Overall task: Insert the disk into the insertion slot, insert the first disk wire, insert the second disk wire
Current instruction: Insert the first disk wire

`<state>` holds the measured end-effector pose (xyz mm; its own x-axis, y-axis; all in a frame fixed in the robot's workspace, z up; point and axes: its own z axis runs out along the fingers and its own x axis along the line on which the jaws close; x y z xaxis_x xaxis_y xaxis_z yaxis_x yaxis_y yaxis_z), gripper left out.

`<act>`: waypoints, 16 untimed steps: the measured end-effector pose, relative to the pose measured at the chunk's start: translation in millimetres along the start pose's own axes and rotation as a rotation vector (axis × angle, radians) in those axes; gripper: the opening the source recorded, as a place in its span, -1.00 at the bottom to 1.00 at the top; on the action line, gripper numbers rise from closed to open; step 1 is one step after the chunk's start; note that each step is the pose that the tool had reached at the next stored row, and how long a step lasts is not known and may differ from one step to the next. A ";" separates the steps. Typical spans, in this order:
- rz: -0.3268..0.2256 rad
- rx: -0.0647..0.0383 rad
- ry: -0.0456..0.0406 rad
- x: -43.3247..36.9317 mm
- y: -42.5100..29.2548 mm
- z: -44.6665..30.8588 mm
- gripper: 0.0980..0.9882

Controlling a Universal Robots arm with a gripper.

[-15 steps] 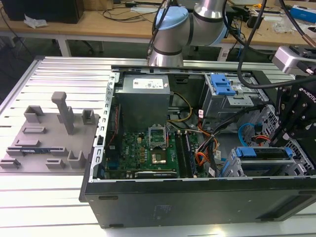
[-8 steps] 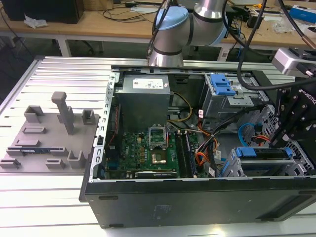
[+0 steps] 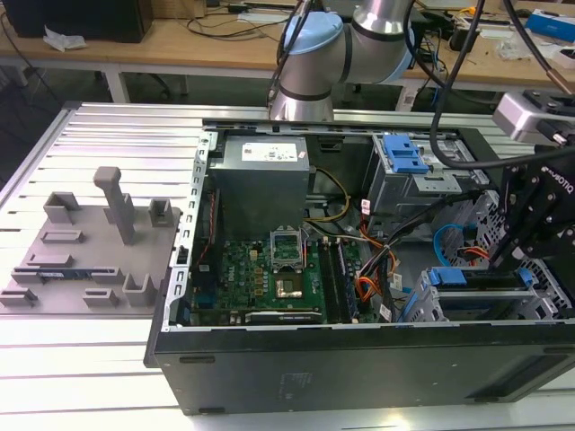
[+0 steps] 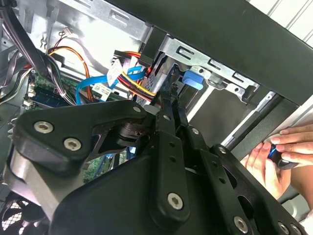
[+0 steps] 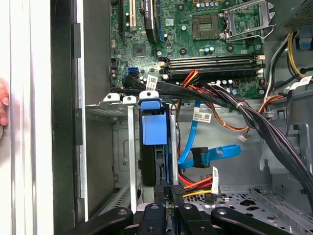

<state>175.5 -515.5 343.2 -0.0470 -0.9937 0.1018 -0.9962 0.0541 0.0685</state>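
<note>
- A computer case (image 3: 359,368) is laid open.
- The drive cage (image 3: 415,303) is seen at its 4 o'clock in the exterior view.
- The hard drive (image 5: 154,128) is seated inside.
- The gripper (image 5: 170,189) is set at the drive's end, jaws drawn narrow, beside the red wires (image 5: 198,184).

disk (image 5: 154,128): blue-bracketed, sat in insertion slot (image 5: 122,147) just ahead of gripper (image 5: 168,192) | first disk wire (image 5: 198,185): orange-red, dark plug seemingly at gripper | second disk wire (image 5: 215,153): light-blue, curled beside gripper

We see our gripper (image 4: 171,100) pointing at the insertion slot (image 4: 215,63), where the blue bracket of the disk (image 4: 193,79) shows; the second disk wire (image 4: 88,81) curves nearby, and a person's hand (image 4: 263,166) lies outside the case (image 4: 234,34).
</note>
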 end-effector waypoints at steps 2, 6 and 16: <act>0.000 0.000 0.0001 0.0 0.0 0.6 -0.85; 0.000 0.000 0.0003 -0.2 -0.1 2.3 -0.85; 0.000 0.000 0.0001 -0.4 -0.3 4.6 -0.85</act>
<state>175.5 -515.5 338.6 -0.0470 -0.9937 0.1019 -0.9962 0.0541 0.0687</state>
